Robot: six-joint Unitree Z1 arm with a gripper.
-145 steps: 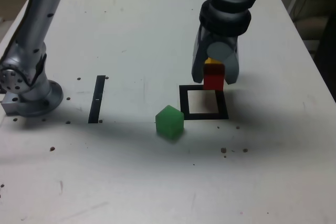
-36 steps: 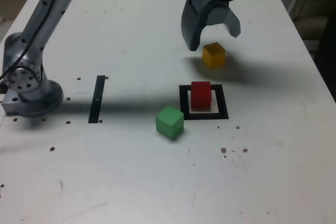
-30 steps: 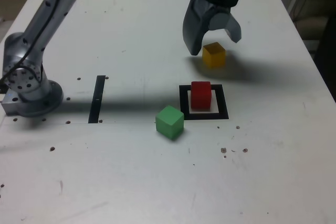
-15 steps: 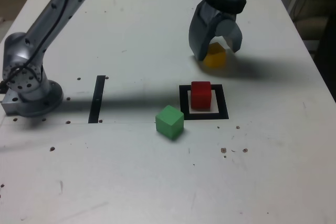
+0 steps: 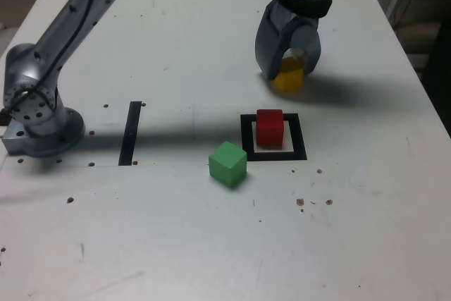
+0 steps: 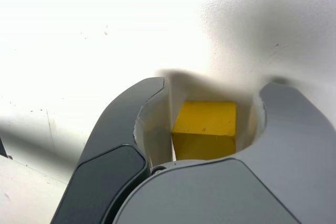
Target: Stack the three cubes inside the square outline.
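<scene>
The yellow cube (image 5: 289, 79) sits just behind the square outline; the gripper (image 5: 289, 68) has dropped around it, jaws spread, not yet pinching. Red cube (image 5: 269, 127) fills the outline (image 5: 245, 139); green cube (image 5: 227, 164) waits beside it.

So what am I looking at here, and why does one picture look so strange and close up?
It is a single robot arm working on a white table. One picture comes from a camera standing off to the side; the odd close one comes from a camera on the arm's wrist, looking out between its two curved fingers. That claw is the gripper. On the table lie three small cubes: a red cube sitting inside a black square outline, a green cube beside that outline, and a yellow cube farther back. The gripper is lowered around the yellow cube, its jaws on either side with small gaps showing, so it is not clamped yet. A separate black strip lies toward the arm's base.
</scene>
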